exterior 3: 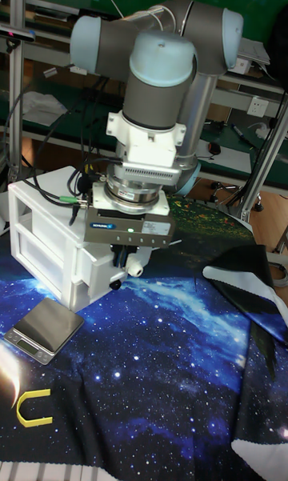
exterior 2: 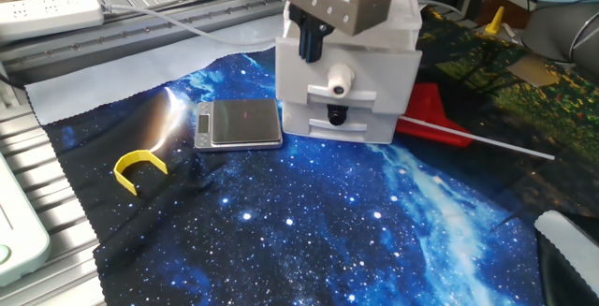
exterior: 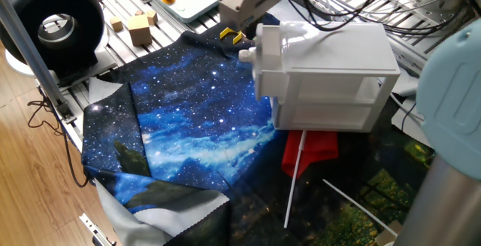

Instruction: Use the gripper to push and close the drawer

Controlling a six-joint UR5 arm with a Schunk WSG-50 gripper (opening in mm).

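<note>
The white drawer (exterior 2: pixel 360 74) is the upper one of a small white cabinet (exterior: pixel 338 73) and sticks out clearly at the front. My grey-beige gripper (exterior 2: pixel 311 51) hangs over the drawer's front, with its dark fingertips close together. They rest against the drawer face just above the round white knob (exterior 2: pixel 339 80). In the tall fixed view the gripper (exterior 3: pixel 128 258) sits right beside the knob (exterior 3: pixel 136 270), with nothing held between the fingers. In one fixed view the gripper (exterior: pixel 248 20) stands at the drawer's (exterior: pixel 267 62) left end.
A small silver scale (exterior 2: pixel 239 123) lies left of the cabinet on the starry blue cloth (exterior 2: pixel 309 222). A yellow curved piece (exterior 2: pixel 138 167) lies further left. A red object (exterior 2: pixel 430 119) and a thin white rod (exterior 2: pixel 487 139) sit to the right. Wooden blocks (exterior: pixel 139 28) rest on the rails behind.
</note>
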